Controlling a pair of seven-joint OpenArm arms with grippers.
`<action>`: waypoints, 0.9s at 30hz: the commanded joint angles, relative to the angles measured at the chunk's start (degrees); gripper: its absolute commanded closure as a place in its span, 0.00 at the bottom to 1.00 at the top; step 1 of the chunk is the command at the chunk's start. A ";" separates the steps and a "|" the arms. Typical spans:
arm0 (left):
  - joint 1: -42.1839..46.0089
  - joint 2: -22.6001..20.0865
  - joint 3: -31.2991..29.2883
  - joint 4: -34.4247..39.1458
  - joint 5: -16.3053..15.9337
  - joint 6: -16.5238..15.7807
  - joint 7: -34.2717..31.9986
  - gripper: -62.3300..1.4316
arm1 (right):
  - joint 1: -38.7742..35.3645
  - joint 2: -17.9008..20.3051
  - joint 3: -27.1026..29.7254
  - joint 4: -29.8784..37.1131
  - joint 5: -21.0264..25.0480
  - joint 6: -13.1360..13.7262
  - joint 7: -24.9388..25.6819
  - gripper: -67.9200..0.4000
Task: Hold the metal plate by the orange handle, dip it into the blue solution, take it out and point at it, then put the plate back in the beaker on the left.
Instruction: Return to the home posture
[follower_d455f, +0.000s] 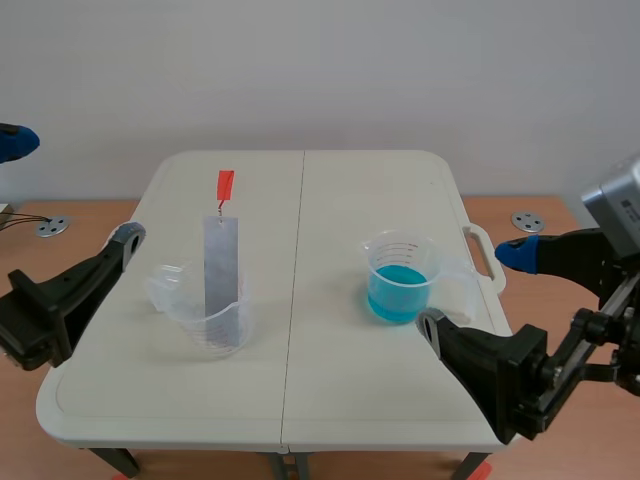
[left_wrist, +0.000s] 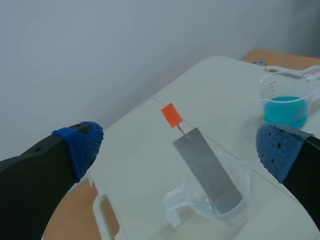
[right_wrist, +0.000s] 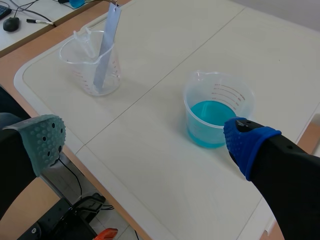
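As both arms are held high at the table's (follower_d455f: 330, 390) left and right sides, you have each claw spread wide and holding nothing: the left gripper (follower_d455f: 72, 190) off the table's left side, the right gripper (follower_d455f: 472, 288) higher than the right beaker (follower_d455f: 402, 262). That beaker holds the blue solution (follower_d455f: 398, 295). Well apart, on the left half, the clear beaker (follower_d455f: 213, 328) holds the plate (follower_d455f: 220, 265), which leans in it with its lower end on the bottom. Farthest back, the orange handle (follower_d455f: 225, 184) tops the plate, above the rim.
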 joint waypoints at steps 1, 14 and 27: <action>-0.44 0.59 0.42 1.09 -0.24 0.26 -0.50 0.00 | 0.79 0.72 0.35 1.05 0.48 0.00 0.83 0.02; -1.62 0.81 3.67 1.09 1.38 0.28 0.13 0.00 | 0.81 0.72 0.33 1.05 0.46 0.02 0.81 0.02; -1.62 0.81 3.67 1.09 1.38 0.28 0.33 0.00 | 0.81 0.72 0.33 1.05 0.46 0.02 0.81 0.02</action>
